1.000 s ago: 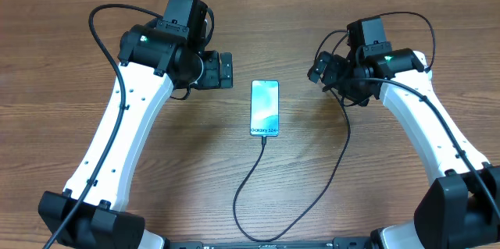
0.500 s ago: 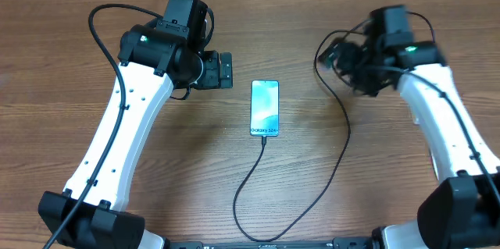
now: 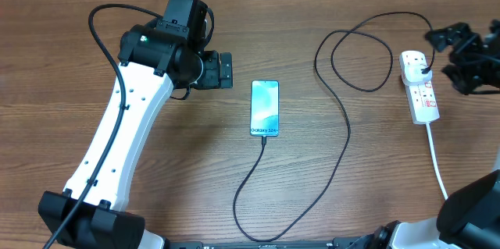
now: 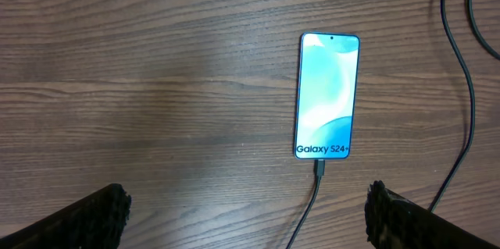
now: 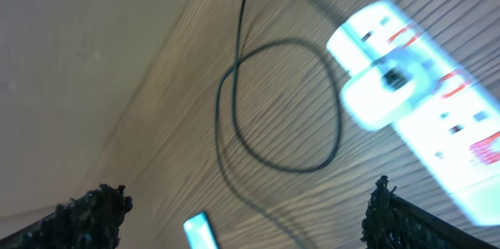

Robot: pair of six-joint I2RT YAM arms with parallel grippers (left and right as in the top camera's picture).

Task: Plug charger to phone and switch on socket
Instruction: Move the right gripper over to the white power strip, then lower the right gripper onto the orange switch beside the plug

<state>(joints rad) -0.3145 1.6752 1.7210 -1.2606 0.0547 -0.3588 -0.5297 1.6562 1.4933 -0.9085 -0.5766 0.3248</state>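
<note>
The socket (image 3: 419,87) lies just left of the right gripper (image 3: 448,62), long axis running toward the robot, so that arm is nearer. Both grippers gape empty, the left gripper (image 3: 224,70) near the phone (image 3: 264,108), where the charger (image 3: 348,133) looks plugged in

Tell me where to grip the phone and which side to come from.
The phone is probably best gripped across its two long edges, about mid-length, coming straight down from above. It lies flat, screen up, so only those thin edges offer opposing faces. Stay off the near short end, where the charger is plugged in.
</note>
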